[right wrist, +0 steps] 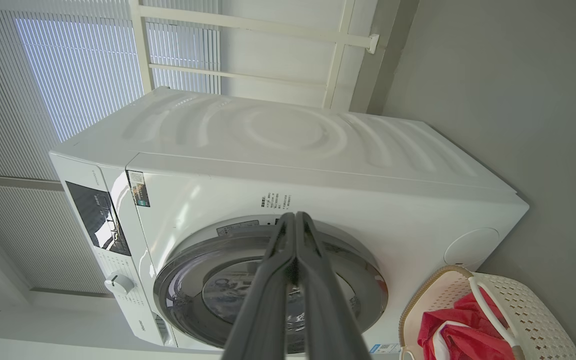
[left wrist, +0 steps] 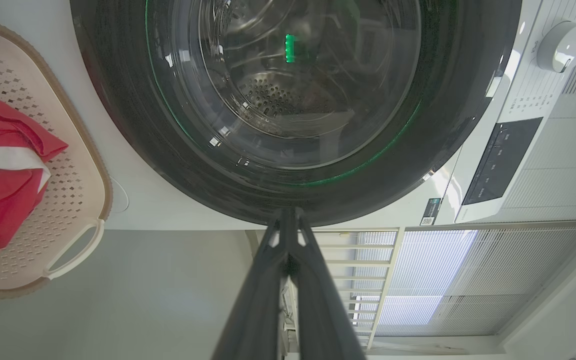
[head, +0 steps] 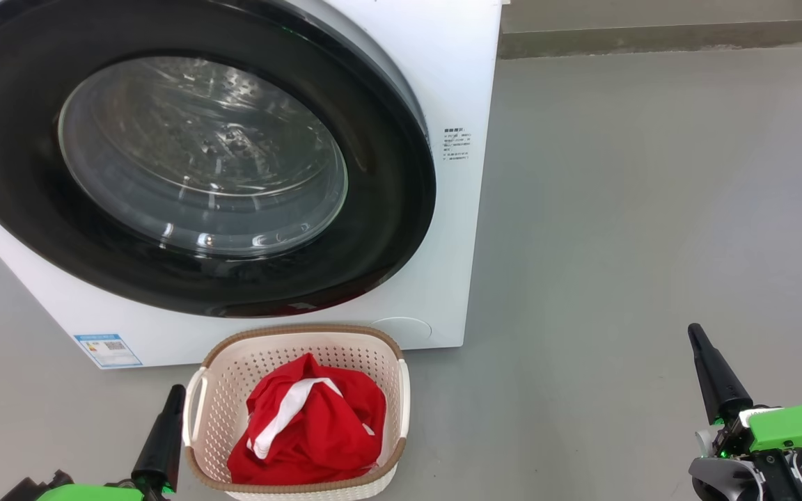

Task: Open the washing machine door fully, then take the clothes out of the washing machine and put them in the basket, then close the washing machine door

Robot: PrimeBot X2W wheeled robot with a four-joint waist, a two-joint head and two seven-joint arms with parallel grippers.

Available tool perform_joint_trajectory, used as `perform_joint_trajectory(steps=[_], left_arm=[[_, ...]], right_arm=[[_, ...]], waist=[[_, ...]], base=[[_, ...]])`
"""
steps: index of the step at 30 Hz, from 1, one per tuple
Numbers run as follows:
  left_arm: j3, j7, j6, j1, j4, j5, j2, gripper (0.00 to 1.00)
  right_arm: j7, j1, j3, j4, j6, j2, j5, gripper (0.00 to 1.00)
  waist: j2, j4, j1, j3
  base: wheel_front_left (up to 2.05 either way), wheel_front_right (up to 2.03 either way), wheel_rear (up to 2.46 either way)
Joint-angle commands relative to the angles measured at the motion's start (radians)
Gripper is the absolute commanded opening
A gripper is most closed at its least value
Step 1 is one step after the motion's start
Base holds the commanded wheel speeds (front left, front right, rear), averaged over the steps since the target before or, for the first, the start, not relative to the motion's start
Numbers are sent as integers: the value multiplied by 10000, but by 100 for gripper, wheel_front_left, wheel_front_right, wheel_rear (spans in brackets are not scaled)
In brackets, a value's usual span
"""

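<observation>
The washing machine door (head: 192, 160) sits shut against the front of the washing machine (head: 460, 83), its wide black rim circling the bulging glass, through which the perforated steel drum shows. The red clothes (head: 310, 424) with white stripes lie heaped in the basket (head: 303, 329), which stands on the floor (head: 651, 209) just in front of the washer's bottom edge, below the door.

The left gripper (head: 177, 391) hangs well above the level of the basket, not touching it, its two dark fingers pressed together and holding nothing. The right gripper (head: 695, 332) is well apart to the right over bare floor, jaws likewise together and empty.

Nothing lies between the grippers and the door. A blue label (head: 107, 350) sits at the washer's lower left corner and a round cover (head: 404, 330) at its lower right. A dial (left wrist: 564, 46) and a dark panel (left wrist: 503, 160) sit along the washer's top strip. The floor is smooth grey, and slatted blinds (right wrist: 68, 65) hang behind the machine.
</observation>
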Motion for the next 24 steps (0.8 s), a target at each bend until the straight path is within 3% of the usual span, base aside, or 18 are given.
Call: perform_joint_trajectory(steps=[1, 24], left_arm=[[358, 45, -69, -415, -261, 72, 100, 0], [379, 62, -69, -417, -260, 89, 86, 0]], right_arm=[[51, -417, 142, -289, -7, -49, -55, 0], [68, -419, 121, -288, -7, -35, -73, 0]], waist=[[0, 0, 0, 0], [0, 0, 0, 0]], base=[[0, 0, 0], [0, 0, 0]])
